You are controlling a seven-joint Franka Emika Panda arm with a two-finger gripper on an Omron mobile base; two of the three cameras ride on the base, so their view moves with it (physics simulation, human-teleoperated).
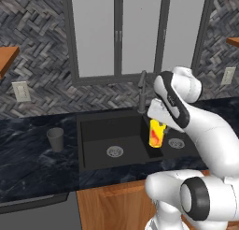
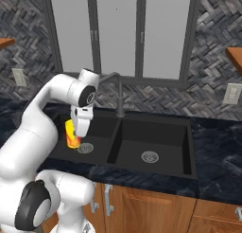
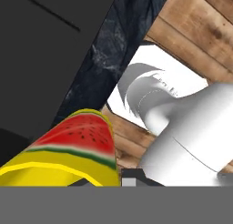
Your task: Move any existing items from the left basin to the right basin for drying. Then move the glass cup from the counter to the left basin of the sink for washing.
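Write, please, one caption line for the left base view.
White arm's gripper holds a yellow, watermelon-patterned item above the matte black double sink; grey translucent tumbler waits on the counter.

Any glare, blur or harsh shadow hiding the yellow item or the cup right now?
Left base view: flat, even light, sharp; yellow item and glass cup are clear. Right base view: sharp, arm partly covers the item. Hand view: item looms large at close range, no glare.

Kitchen: black double-basin sink (image 2: 189,132) with faucet (image 2: 118,92) set in marble-veined counter (image 1: 28,149), wood cabinets (image 2: 156,203) below, window (image 2: 118,33) behind.
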